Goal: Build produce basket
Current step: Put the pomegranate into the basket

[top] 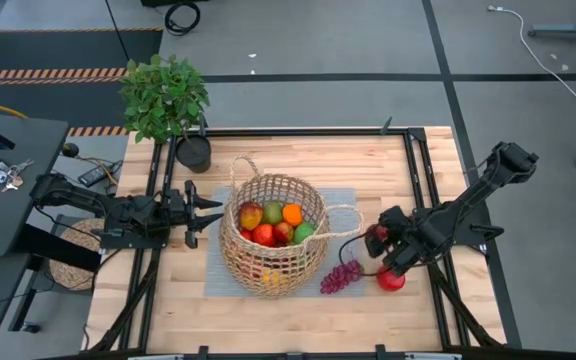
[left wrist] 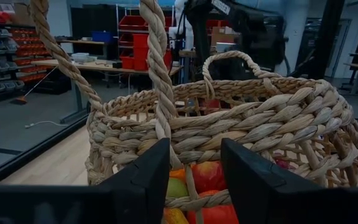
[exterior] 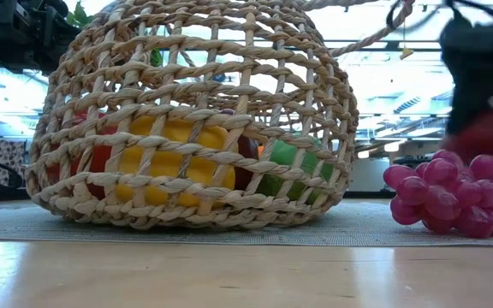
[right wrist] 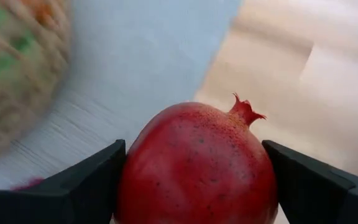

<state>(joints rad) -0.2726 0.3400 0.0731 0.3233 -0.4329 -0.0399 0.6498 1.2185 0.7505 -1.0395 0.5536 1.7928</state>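
A large wicker basket (top: 273,237) sat at the centre of the wooden table (top: 298,155) on a grey mat (top: 343,200), with a red apple (top: 263,235), an orange (top: 291,213) and green pieces (top: 272,211) among the produce inside. In the low view, a yellow piece (exterior: 174,158) and a green one (exterior: 289,167) showed through the weave.

At the basket's 9 o'clock, the left gripper (top: 196,212) faced the rim with its two dark fingers (left wrist: 143,180) spread and a loop handle (left wrist: 157,68) rising by the left one; whether they touched it could not be told.

At the basket's 4 o'clock, off the mat, the right gripper (top: 393,262) hung low over the table. Its wrist view showed a red pomegranate (right wrist: 197,165) filling the gap between the widely parted fingers (right wrist: 82,177), with no space visible on either side; whether the fruit was gripped could not be told. A bunch of purple grapes (top: 339,276) lay at the mat's edge between the basket and that gripper.

A potted plant (top: 166,98) stood at the table's 11 o'clock corner.
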